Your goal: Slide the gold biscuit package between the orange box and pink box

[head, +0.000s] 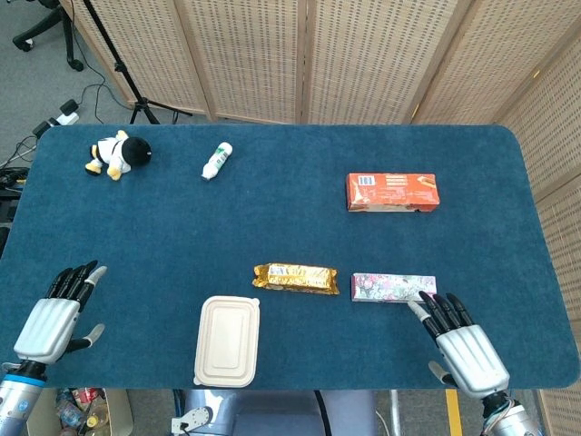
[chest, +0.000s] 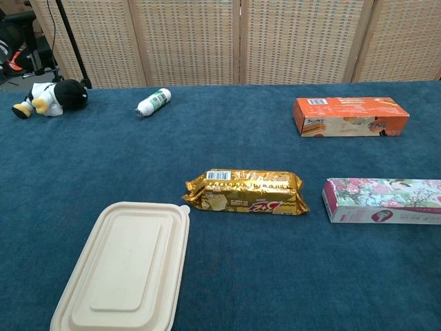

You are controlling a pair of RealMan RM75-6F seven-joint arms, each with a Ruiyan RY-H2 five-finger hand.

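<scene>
The gold biscuit package lies flat near the table's middle front. Just to its right sits the pink flowered box. The orange box lies farther back on the right. My right hand is open, fingers spread, at the front right, its fingertips just short of the pink box's near right corner. My left hand is open at the front left, far from the package. Neither hand shows in the chest view.
A beige lidded food container sits in front of and left of the package. A small white bottle and a penguin plush lie at the back left. The blue table cloth ends at wicker screens.
</scene>
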